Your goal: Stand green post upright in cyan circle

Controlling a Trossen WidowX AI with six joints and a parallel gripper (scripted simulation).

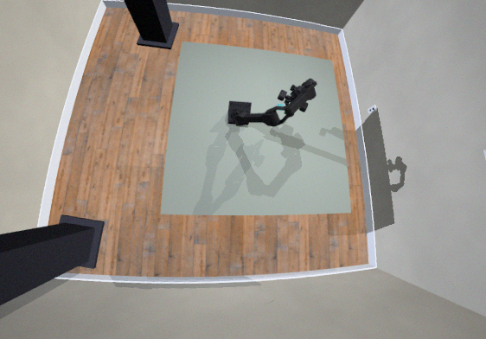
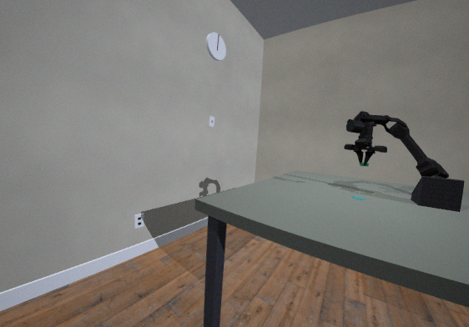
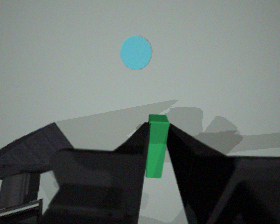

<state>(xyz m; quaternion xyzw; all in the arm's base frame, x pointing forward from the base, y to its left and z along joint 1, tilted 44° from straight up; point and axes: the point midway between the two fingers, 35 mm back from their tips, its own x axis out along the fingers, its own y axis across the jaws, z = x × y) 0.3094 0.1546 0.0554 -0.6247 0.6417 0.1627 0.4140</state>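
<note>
My gripper (image 3: 156, 127) is shut on the green post (image 3: 157, 145), a small green block held between the two dark fingers. In the exterior view the gripper (image 2: 365, 158) hangs high above the table with the green post (image 2: 362, 164) showing at its fingertips. The cyan circle (image 3: 136, 52) lies flat on the grey table ahead of the fingers in the wrist view. In the side view the cyan circle (image 2: 358, 198) is on the table below the gripper and a little nearer the camera. From above, a bit of the cyan circle (image 1: 281, 105) shows beside the arm; the post is hidden there.
The arm's black base (image 2: 438, 193) stands on the grey table top (image 1: 259, 134). Two dark camera posts (image 1: 149, 9) stand on the wooden floor beside the table. The table's near edge (image 2: 317, 242) drops to the floor.
</note>
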